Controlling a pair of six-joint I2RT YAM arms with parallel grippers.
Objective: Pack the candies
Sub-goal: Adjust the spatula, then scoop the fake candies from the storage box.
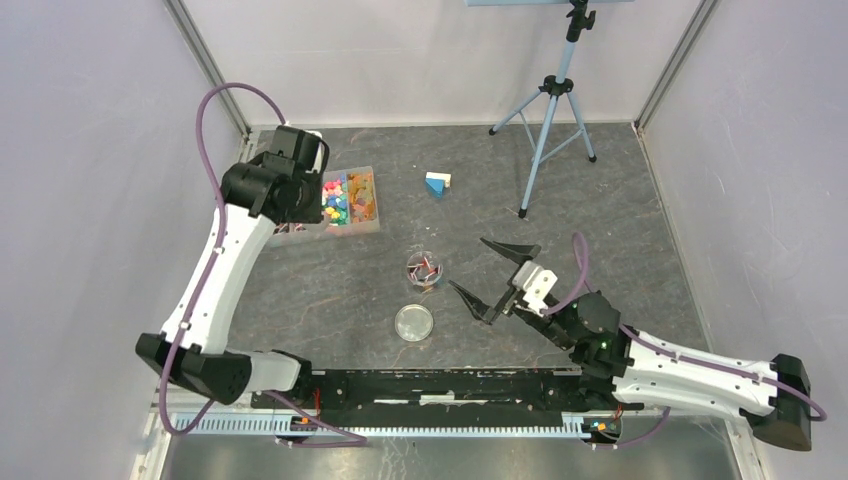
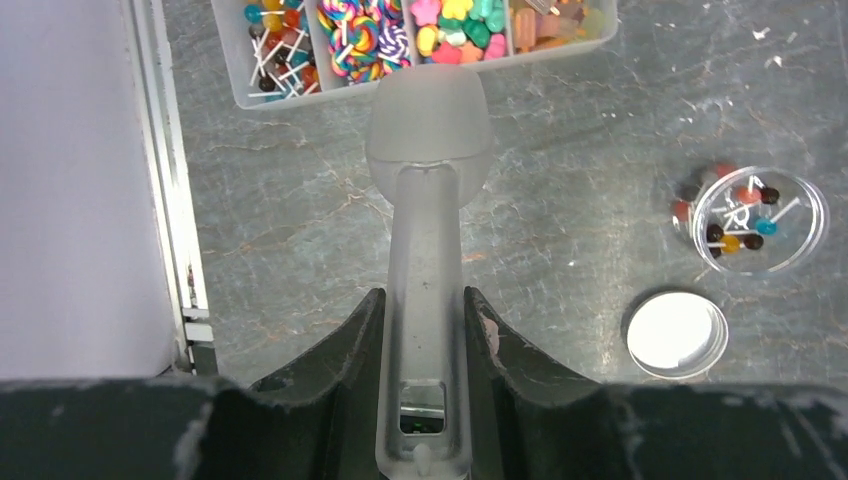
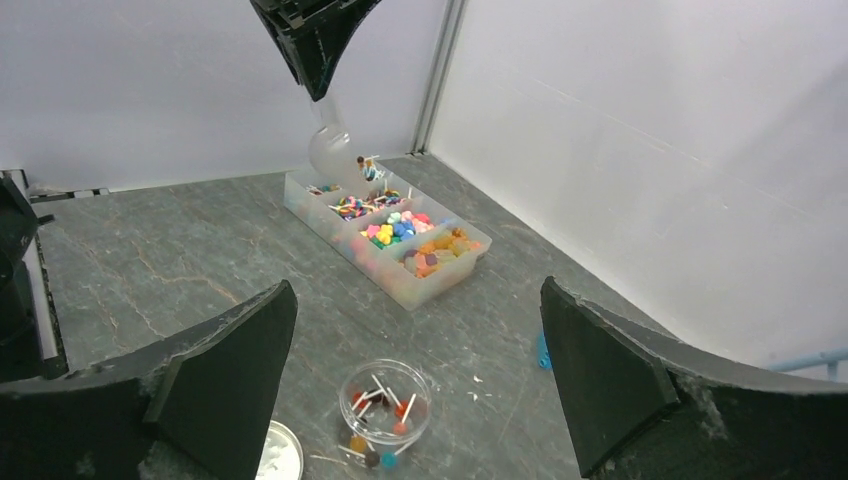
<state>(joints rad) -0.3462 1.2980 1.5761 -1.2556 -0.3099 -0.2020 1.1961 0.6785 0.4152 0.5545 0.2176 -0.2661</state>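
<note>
Compartmented tray (image 2: 290, 98) of candies (image 2: 455, 25); jar (image 2: 822, 222) of lollipops (image 2: 745, 215), lid (image 2: 677, 333) beside.

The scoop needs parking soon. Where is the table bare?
Bare table lies between the tray and the lid, and again right of the tripod. It is crowded mid-table: jar, lid and the open right fingers sit close together; the block lies beyond them.

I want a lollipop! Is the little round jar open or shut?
Open. The jar has nothing on top, so the lollipops inside show, and its lid lies on the table beside it.
</note>
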